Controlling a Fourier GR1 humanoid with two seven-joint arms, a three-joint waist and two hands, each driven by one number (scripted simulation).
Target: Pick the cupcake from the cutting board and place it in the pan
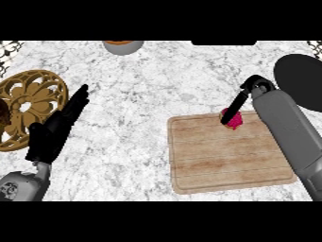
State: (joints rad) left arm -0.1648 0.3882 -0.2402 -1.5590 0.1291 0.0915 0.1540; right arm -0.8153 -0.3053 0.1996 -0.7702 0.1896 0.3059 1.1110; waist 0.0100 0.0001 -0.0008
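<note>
Nearest the lower edge, my two grey forearms enter the head view, the left at the lower left, the right rising along the right side. My left hand (55,127) lies open over the marble counter (142,94), fingers straight, holding nothing, resting beside a gold patterned trivet (20,111) at the left. Between the forearms sits the wooden cutting board (226,156), its near part bare. At its far edge stands the cupcake (233,119), pink, still on the board. My right hand (241,101) reaches down onto it from the far side, fingers pointed at the cupcake and touching or nearly touching it; I cannot tell whether they are closed round it, since hand and forearm hide the contact. I judge the step in hand to be the grasp, with no lift yet. Farther right, close by the board's corner, lies the dark round pan (306,82). The next move calls for closing on the cupcake, raising it upright, and carrying it rightward and away to the pan. At the far edge a grey bowl (123,46) is partly visible.
</note>
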